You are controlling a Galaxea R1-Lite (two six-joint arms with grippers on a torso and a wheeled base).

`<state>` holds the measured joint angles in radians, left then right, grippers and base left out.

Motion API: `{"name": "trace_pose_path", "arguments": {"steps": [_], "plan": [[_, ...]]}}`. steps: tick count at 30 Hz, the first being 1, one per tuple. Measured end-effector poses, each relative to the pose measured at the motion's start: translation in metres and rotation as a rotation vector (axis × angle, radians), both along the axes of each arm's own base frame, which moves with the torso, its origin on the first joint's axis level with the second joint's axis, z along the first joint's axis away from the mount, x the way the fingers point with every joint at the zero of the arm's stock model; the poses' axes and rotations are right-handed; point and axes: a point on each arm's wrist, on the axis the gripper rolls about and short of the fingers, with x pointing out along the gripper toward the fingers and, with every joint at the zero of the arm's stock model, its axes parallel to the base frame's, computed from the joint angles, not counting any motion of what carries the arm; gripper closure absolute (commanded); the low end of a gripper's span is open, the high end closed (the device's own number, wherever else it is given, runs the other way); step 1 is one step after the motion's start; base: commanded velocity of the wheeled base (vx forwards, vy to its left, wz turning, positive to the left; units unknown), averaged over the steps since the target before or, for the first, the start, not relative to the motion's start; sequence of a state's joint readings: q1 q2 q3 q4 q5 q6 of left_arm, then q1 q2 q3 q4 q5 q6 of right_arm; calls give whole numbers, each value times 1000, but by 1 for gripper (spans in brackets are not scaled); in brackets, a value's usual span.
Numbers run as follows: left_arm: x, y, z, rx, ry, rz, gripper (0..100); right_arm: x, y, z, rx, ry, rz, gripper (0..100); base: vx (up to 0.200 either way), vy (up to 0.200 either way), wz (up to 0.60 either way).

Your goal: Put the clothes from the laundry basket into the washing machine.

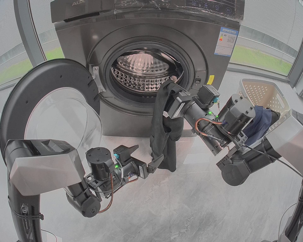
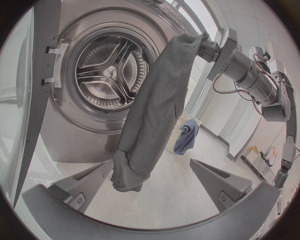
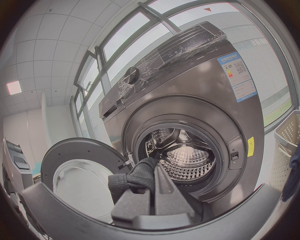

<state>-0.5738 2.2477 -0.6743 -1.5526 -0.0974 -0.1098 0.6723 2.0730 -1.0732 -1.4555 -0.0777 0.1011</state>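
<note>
**Markings log: washer front and right arm**

Washing machine point(image 1: 142, 31): raised lettering point(image 1: 78, 3) stood on the drawer front point(image 1: 82, 12) and was cut off at the picture's top edge. The control panel point(image 1: 206, 5) showed small lit symbols, too small to read. A blue-headed energy label point(image 1: 226, 41) sat at the upper right of the front, with coloured rating bars, a QR code point(image 3: 240, 66) and fine print, none legible. A yellow sticker point(image 1: 210, 79) stood just beside the door latch point(image 1: 198, 81); its print could not be made out. A white strip label point(image 1: 179, 110) lay along the side of the right gripper point(image 1: 173, 85), which was clamped on the dark garment point(image 1: 164, 135); its characters were illegible.
</note>
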Motion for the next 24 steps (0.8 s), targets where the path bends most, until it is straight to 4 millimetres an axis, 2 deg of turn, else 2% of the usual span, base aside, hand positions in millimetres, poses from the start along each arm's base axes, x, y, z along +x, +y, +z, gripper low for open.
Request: {"name": "trace_pose_path", "arguments": {"steps": [9,16,17,24], "plan": [[24,-17,-7,-23,-54,1,0,-1,1,-1,-1,4,3,100,0,0,0],[44,-23,-14,-41,-86,34,0,-2,2,-2,-1,5,5,100,0,0,0],[46,-22,-15,-42,-88,46,100,-2,2,-2,-1,5,5,100,0,0,0],[61,-21,-13,-71,-118,105,100,-2,1,-3,7,10,1,100,0,0,0]]}}
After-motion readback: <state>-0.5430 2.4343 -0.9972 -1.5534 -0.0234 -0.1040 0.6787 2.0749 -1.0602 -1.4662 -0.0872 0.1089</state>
